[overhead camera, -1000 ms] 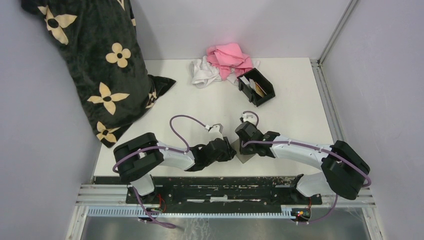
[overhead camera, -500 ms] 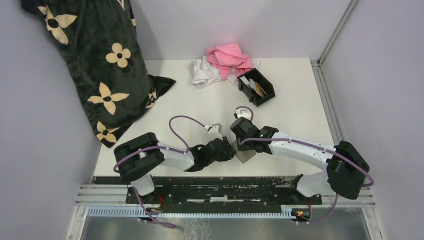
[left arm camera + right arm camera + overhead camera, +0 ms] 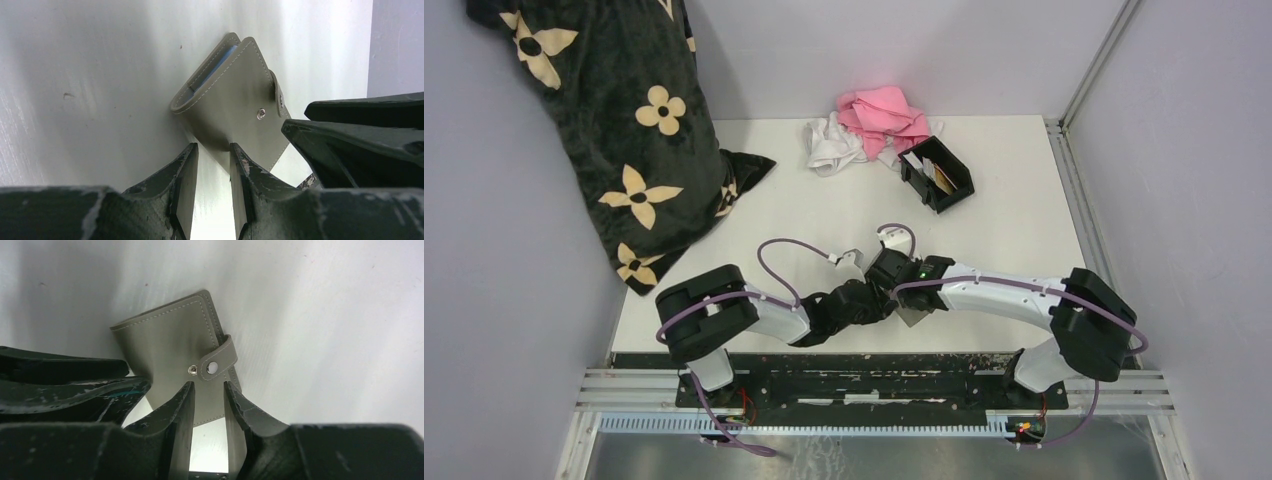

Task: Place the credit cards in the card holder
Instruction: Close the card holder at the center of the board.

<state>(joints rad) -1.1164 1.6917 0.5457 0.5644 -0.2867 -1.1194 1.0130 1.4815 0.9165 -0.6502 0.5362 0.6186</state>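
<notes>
Credit cards point(image 3: 940, 176), tan and white, stand in the black card holder point(image 3: 957, 188), well beyond both grippers and apart from them. The left gripper point(image 3: 212, 150) and the right gripper point(image 3: 208, 388) meet low over the surface point(image 3: 1024, 230), each with its fingers a narrow slit apart and holding nothing. A grey wallet point(image 3: 235, 112) lies just ahead of both, its strap unfastened; whether the tips touch it, I cannot tell.

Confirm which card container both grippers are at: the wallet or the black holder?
The grey wallet: the left gripper and right gripper both meet at it. The black holder stands far from them, by the pink cloth.
</notes>
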